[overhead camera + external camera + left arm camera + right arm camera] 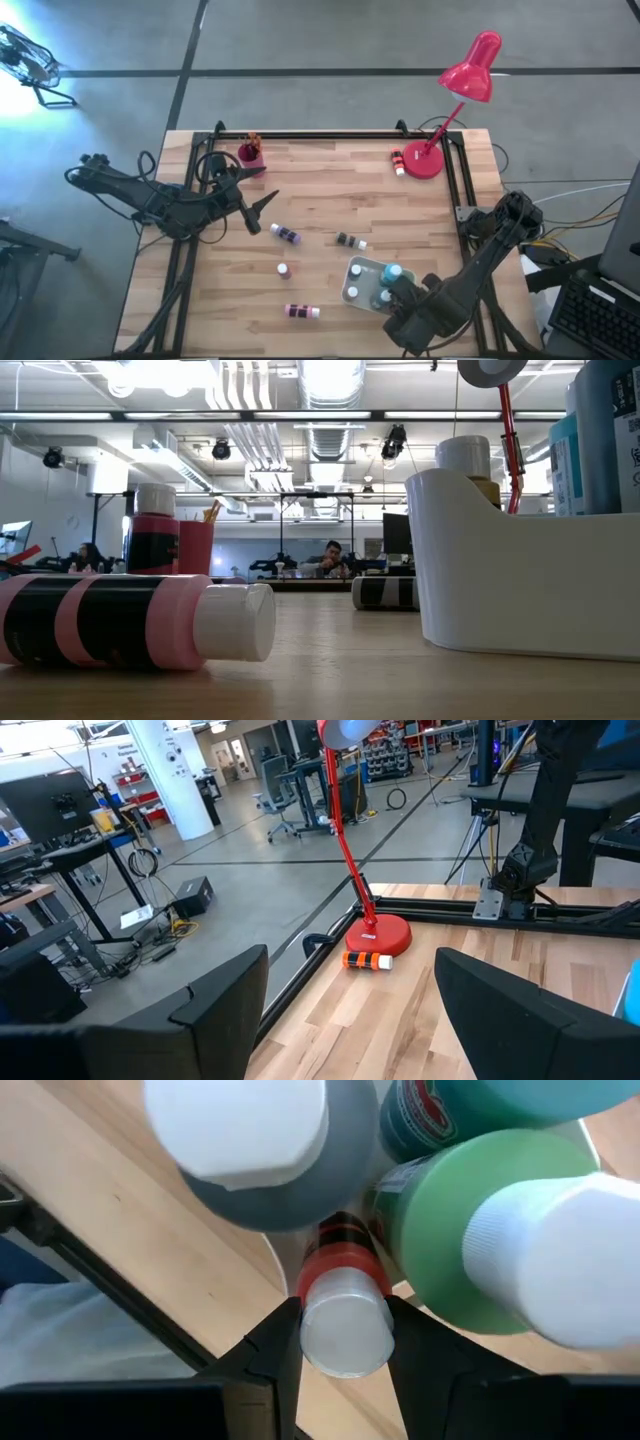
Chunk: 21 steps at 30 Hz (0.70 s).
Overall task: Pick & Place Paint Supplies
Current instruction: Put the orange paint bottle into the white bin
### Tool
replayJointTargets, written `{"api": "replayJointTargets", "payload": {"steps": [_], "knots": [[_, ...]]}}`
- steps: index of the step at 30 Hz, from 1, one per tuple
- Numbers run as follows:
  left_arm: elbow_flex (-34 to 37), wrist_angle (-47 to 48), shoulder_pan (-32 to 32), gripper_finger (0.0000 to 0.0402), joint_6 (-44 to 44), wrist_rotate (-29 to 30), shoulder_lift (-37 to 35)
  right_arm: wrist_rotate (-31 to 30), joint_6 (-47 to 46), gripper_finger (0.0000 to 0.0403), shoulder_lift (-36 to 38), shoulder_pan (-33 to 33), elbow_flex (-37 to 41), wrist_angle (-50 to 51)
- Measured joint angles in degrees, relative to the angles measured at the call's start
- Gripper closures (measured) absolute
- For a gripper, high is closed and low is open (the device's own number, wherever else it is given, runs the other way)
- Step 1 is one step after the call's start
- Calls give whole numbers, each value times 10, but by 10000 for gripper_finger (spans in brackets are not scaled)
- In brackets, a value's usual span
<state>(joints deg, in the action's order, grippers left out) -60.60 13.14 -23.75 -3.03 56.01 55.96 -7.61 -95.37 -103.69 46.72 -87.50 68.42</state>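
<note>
Wooden bench (330,190) w/ a black frame round it, open workshop floor beyond. Right fingers (345,1342) are narrow, clamped on a small red-banded bottle (342,1295) by its clear cap, down among the bottles in the white holder (362,272) near the bench's front right. Looks like I'm seating it: keep it upright, lower straight, let go only once the base sits, then lift straight up. It's tight in there; grey bottle (262,1140), green bottle (470,1230) and teal bottle (480,1105) crowd both sides, so any sideways swing could tip one. Left fingers (350,1010) hang wide and empty over the left side of the bench, facing the red lamp (462,92) and the orange bottle (367,960) lying at its base. Rest is still loose mid-bench: purple bottle (286,235), dark bottle (350,241), small upright bottle (284,270), pink bottle (301,311) near the front edge. Red cup (250,153) w/ brushes sits back left. Plenty of bare wood between them; frame rails are close on my right.
</note>
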Motion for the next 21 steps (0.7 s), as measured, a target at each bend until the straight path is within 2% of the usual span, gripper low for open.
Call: {"api": "replayJointTargets", "payload": {"steps": [5, 13, 21], "knots": [[0, 0, 0, 110, 0, 0, 0, 19, 11, 292, -20, 0, 2, 1], [0, 0, 0, 110, 0, 0, 0, 18, 11, 291, -31, 0, 1, 1], [0, 0, 0, 110, 0, 0, 0, 20, 18, 202, -30, 0, 1, 0]]}}
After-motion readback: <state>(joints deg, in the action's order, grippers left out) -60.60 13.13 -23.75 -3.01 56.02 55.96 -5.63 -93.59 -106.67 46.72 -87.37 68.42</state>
